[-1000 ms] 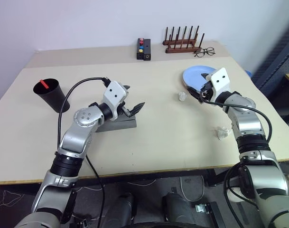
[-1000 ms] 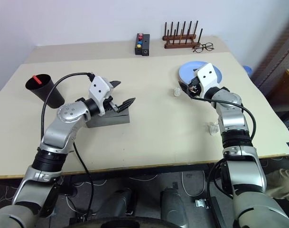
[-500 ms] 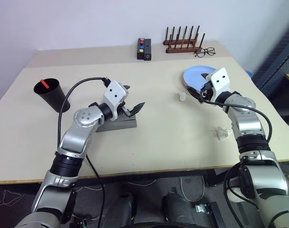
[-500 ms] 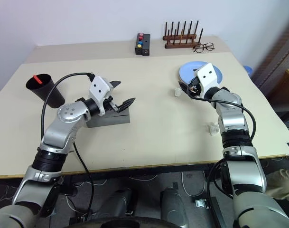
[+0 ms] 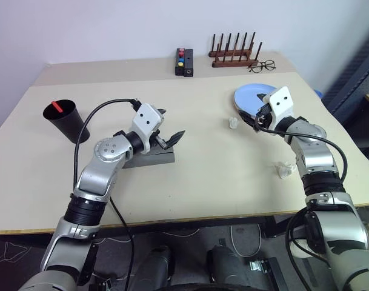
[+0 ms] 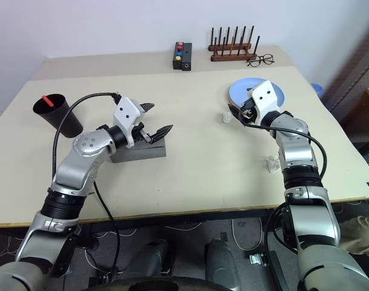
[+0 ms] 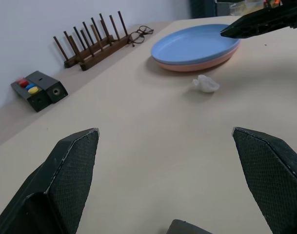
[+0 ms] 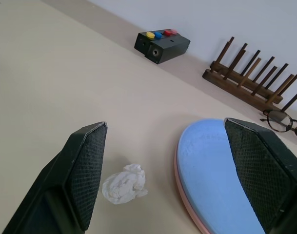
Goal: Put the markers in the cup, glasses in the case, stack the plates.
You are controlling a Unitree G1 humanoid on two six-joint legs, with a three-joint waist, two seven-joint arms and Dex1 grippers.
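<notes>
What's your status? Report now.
Both jaws open, empty. Blue plate stacked on pink plate; marker in cup; case shut. Nothing in the way.

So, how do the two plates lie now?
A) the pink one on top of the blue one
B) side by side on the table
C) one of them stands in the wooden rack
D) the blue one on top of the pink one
D: the blue plate lies on the pink plate, whose rim shows just under it.
</notes>
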